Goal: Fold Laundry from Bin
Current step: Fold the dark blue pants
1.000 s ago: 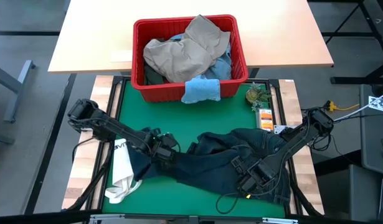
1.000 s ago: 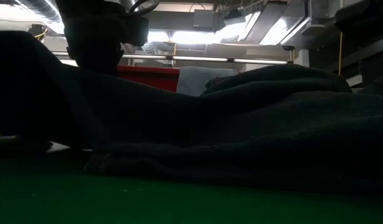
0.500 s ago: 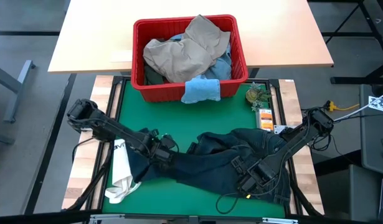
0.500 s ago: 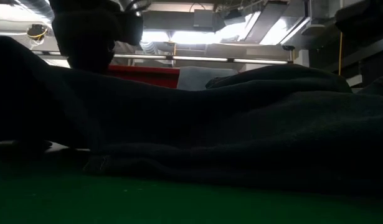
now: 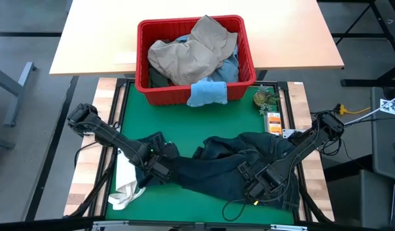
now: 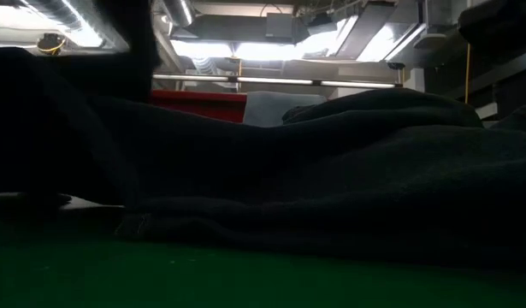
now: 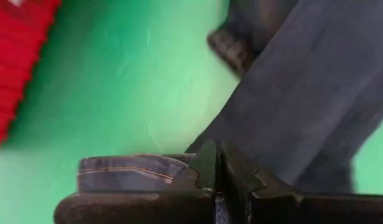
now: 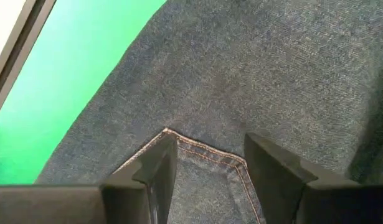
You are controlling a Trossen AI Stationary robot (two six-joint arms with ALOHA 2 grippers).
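Note:
Dark navy jeans lie crumpled across the green mat, and they fill the low view. My left gripper is at their left end, shut on the cloth. My right gripper stands open over their right part, with a stitched seam between its fingers. The red bin sits on the tan table at the far side. It holds khaki, green and light blue laundry, and a small light blue cloth hangs over its near rim. My left gripper pinches the jeans between its two shut fingers, right beside a stitched hem at their left end. The fingers slant down from the table's left. The leg runs off toward the table's right, lying on the mat. I cannot tell whether my right gripper touches the denim below it.
A white tote bag lies at the mat's near left, partly under the jeans. A small green object and an orange packet sit at the mat's right edge. A thin cable loops by the near edge.
My left gripper has gone up and toward the table's near left, rising out of the low view's top. The jeans' left end has come with it, while the rest of the jeans has stayed on the mat.

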